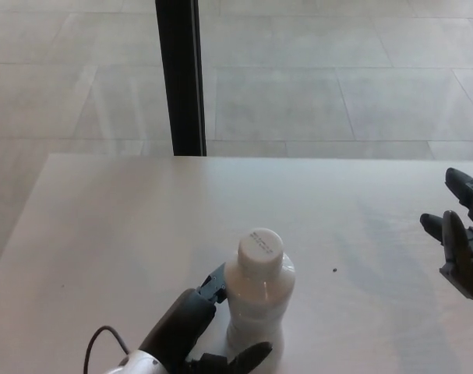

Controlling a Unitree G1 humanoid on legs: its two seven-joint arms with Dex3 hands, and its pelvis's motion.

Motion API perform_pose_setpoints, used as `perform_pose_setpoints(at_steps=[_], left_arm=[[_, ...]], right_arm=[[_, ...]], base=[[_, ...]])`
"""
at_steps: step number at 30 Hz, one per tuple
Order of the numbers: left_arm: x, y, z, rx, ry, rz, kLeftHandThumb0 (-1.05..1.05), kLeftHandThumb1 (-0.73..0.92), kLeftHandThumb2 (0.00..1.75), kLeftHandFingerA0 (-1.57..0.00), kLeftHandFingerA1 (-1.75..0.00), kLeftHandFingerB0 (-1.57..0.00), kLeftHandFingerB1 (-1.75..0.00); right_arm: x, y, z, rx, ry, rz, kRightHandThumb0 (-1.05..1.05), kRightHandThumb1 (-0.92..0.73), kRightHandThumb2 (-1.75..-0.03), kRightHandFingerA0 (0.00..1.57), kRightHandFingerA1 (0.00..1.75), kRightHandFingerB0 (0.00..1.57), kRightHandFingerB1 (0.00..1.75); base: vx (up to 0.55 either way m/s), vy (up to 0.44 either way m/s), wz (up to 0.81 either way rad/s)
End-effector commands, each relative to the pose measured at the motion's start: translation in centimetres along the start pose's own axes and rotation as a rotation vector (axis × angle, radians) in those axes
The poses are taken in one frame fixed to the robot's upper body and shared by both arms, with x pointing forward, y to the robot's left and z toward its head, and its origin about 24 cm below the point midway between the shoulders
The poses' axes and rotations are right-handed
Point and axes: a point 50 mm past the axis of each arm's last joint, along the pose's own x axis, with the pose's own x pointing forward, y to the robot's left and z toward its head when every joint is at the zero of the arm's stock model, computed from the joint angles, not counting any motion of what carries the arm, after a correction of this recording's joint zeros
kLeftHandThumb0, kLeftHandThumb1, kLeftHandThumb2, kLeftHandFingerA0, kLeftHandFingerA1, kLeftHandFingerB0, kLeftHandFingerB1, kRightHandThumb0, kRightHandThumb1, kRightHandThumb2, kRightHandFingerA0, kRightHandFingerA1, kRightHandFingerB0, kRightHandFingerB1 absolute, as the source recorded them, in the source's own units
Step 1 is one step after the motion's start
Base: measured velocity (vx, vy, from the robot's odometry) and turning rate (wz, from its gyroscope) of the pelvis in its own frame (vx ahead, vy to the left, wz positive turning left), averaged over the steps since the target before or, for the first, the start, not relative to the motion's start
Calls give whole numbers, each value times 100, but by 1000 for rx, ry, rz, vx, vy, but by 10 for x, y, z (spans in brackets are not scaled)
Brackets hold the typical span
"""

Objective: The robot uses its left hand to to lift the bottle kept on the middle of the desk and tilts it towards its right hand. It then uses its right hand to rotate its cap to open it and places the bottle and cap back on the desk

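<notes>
A white bottle [259,300] with a white screw cap [260,244] stands on the pale desk [127,226], near its front edge and slightly tilted to the right. My left hand [195,327] comes in from the lower left and straddles the bottle: fingers press its left side and the thumb [244,360] curls across its front base. My right hand [460,241] hovers at the far right edge, fingers apart, holding nothing, well away from the bottle.
A black vertical post [181,78] rises behind the desk's far edge, with tiled floor beyond. A small dark speck [334,271] lies on the desk right of the bottle. A black cable [104,343] loops by my left wrist.
</notes>
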Motion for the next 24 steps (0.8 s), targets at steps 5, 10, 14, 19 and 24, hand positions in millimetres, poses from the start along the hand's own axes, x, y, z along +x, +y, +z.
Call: perform_pose_setpoints(at_steps=[5,10,14,19,24], left_arm=[[12,-6,8,-43,43,41,-103,59,100,0,-15,0,-1],[20,-15,13,-25,81,5,-93,50,57,0,-1,0,0],[26,-22,19,16,106,54,-96,54,92,0,-25,0,-6],[31,-30,29,71,95,196,-78,45,80,-15,-62,0,-6],[37,-49,35,102,40,251,8,51,97,-117,-122,-14,-53]], right_arm=[[1,-1,3,-10,-15,6,-77,-88,-67,21,58,11,27],[2,0,3,-11,-13,7,-78,-88,-67,22,58,12,27],[3,1,4,-2,-14,12,-78,-87,-67,22,58,11,27],[4,-1,5,-2,-17,7,-78,-86,-67,23,58,12,26],[3,-4,10,-6,-30,-9,-77,-70,-105,23,61,6,38]], base=[[0,0,0],[0,0,0],[0,0,0],[0,0,0],[0,0,0]])
